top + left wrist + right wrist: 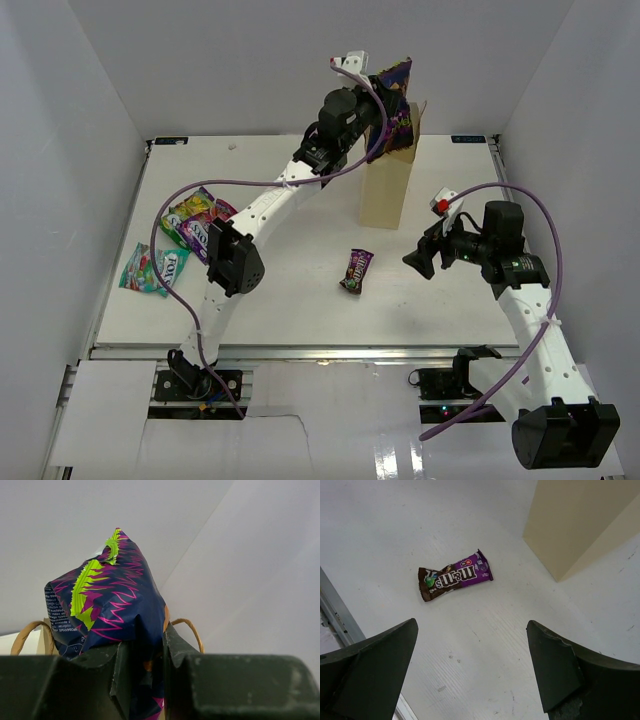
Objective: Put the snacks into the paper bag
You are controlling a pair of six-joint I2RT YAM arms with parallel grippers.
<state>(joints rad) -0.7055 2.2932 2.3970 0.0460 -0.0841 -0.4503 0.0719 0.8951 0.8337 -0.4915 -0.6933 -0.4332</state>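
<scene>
My left gripper [145,652] clamps the purple packet [115,600], paper bag [385,195] just below; my right gripper [471,625] gapes wide.

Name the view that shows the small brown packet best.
Right wrist: the packet lies whole and close, its label readable. The top view shows it small, near the bag. The left wrist view misses it.

White table [300,310], plain white walls [250,60]
</scene>
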